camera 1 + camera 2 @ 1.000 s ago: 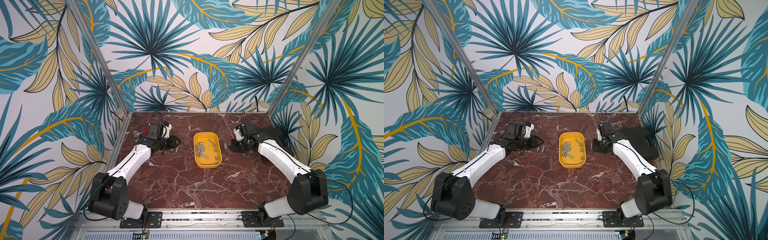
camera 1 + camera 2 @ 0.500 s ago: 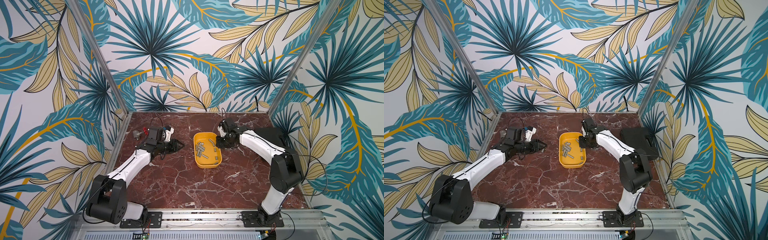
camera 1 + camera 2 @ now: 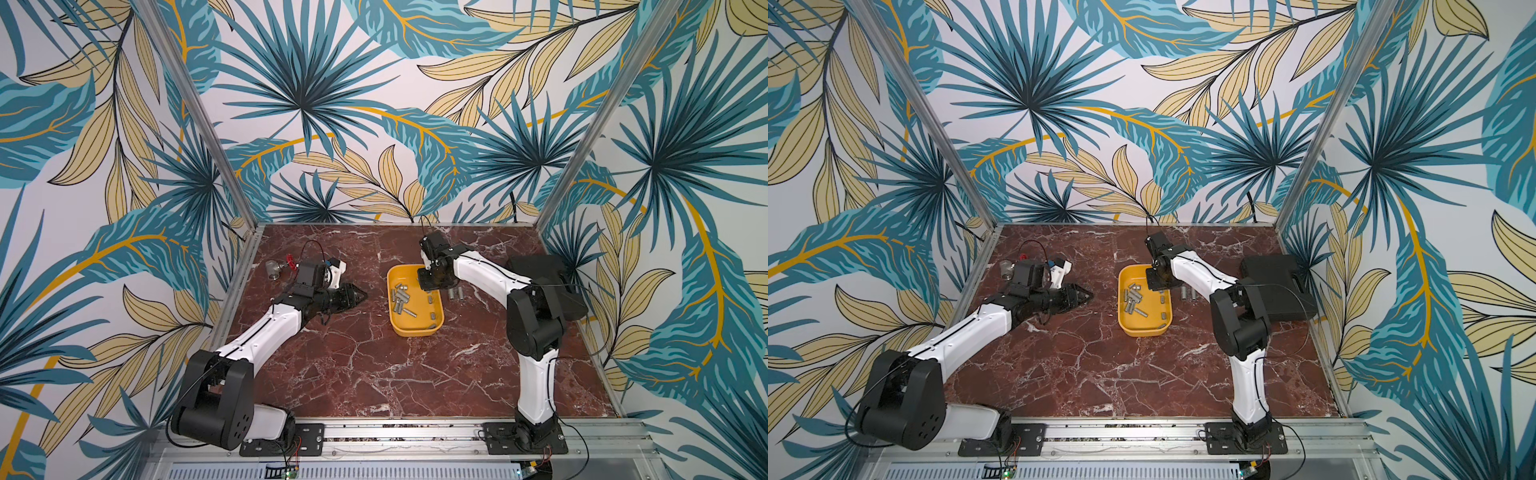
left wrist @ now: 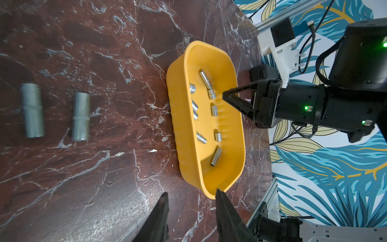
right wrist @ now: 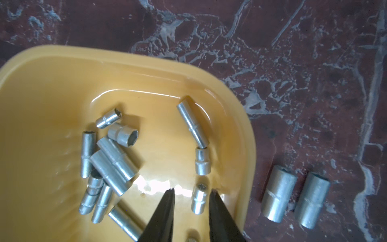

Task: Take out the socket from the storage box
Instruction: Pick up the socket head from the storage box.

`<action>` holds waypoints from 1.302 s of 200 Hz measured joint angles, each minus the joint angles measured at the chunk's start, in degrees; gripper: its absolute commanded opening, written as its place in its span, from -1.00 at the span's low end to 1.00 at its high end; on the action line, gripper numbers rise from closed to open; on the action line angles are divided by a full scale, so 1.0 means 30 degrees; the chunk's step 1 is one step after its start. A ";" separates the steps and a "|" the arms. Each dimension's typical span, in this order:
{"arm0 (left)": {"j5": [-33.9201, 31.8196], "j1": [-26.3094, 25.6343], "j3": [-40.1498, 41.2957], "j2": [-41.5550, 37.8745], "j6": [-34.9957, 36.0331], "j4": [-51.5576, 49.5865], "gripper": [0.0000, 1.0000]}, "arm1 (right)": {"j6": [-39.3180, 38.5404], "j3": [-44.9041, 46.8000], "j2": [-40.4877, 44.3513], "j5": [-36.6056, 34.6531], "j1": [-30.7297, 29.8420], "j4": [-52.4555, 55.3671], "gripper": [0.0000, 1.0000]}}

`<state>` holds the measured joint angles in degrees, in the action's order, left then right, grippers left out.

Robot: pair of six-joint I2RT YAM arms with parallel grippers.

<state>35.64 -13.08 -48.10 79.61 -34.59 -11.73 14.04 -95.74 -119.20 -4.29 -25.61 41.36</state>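
Even light, glare in storage box point(image 5: 52, 88)

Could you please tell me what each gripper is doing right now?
Left gripper: open, empty.
Right gripper: open, straddling a small socket, not gripping it.

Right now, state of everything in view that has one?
storage box, upright, sockets inside
two large sockets, lying on table, outside box
right claw, open astride small socket in box
left claw, open, empty
black case, closed

The table point(image 3: 374, 374) is overlooked from high above in both top views; the storage box point(image 5: 52, 83) is shared close-up by both wrist views.
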 measured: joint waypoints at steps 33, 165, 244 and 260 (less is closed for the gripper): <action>-0.0138 0.0000 0.0095 0.0000 -0.0080 0.0117 -0.20 | -0.0073 -0.1428 -0.1246 -0.0670 0.0000 0.0255 -0.39; -0.0306 0.0000 0.0204 0.0000 -0.0270 0.0131 -0.20 | -0.0124 -0.3577 -0.3934 -0.1297 -0.0109 0.0525 -0.39; -0.0321 0.0000 0.0211 -0.0007 -0.0270 0.0124 -0.20 | -0.0277 -0.4051 -0.4357 -0.0758 -0.0080 0.0809 -0.53; -0.0379 0.0000 0.0211 0.0000 -0.0270 0.0131 -0.20 | -0.0284 -0.3934 -0.4357 -0.0561 -0.0080 0.0692 -0.59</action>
<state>34.50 -13.08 -47.46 79.61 -35.40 -11.33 13.19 -107.55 -132.27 -5.98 -25.85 43.44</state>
